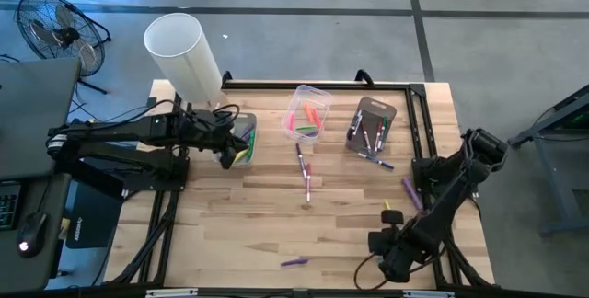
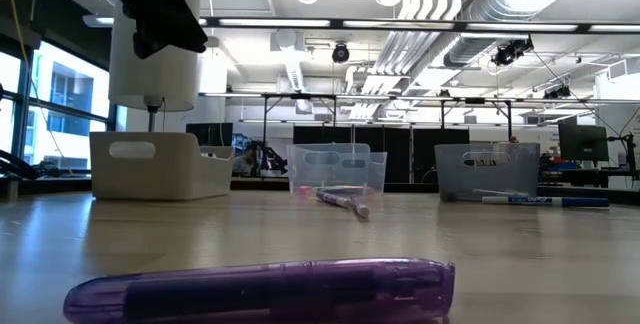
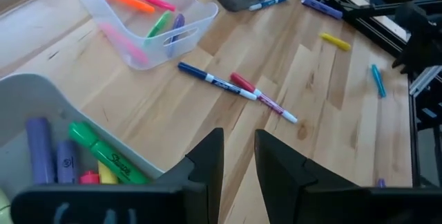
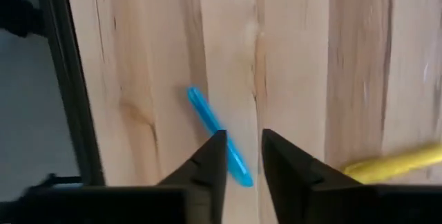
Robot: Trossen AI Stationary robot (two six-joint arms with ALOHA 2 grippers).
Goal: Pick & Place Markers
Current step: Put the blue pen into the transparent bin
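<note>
Loose markers lie flat on the wooden table: a blue-and-white one (image 3: 210, 80), a red-pink one (image 3: 262, 98), a yellow one (image 1: 394, 215), purple ones (image 1: 411, 192) (image 1: 294, 262) and a light-blue one (image 4: 217, 137). My right gripper (image 4: 242, 162) points down near the table's near right corner. It is open, and its fingers stand over that light-blue marker's end without visibly touching it. My left gripper (image 3: 238, 162) hovers open and empty above the white bin (image 3: 41, 106). That bin holds green, purple and yellow markers (image 3: 103, 156).
A clear bin (image 1: 308, 114) with orange, pink and green markers sits mid-table, with a grey bin (image 1: 371, 123) to its right. A white cylinder (image 1: 184, 54) stands at the far left. A black frame rail (image 4: 65, 79) runs along the table's right edge beside my right gripper.
</note>
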